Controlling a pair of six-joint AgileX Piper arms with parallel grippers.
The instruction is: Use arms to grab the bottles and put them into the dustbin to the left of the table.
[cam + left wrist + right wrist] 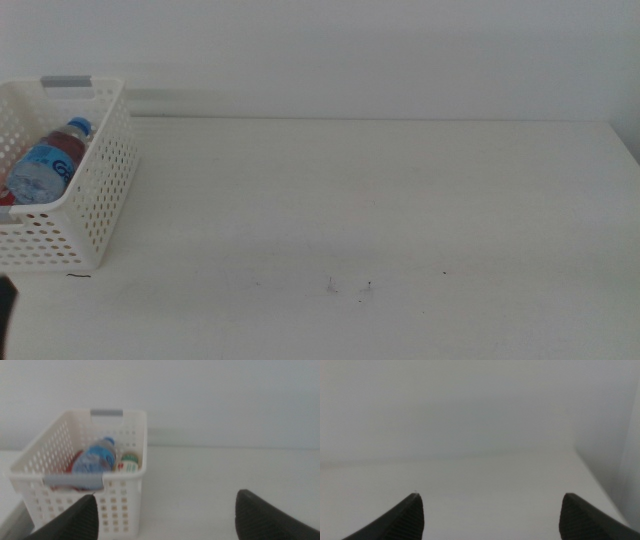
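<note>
Bottles (45, 165) lie inside the dustbin (100, 190) at the table's (400, 220) left edge.

We see the white perforated dustbin holding the blue-capped water bottle (95, 460) on top, the red can (75, 462) partly hidden beside it, and the white-capped bottle with its green neck label (127, 462) against the other side. We find the left gripper (165, 515) near the dustbin with its jaws spread and holding nothing. We find the right gripper (490, 515) over bare tabletop near the table's right edge, jaws spread too.
</note>
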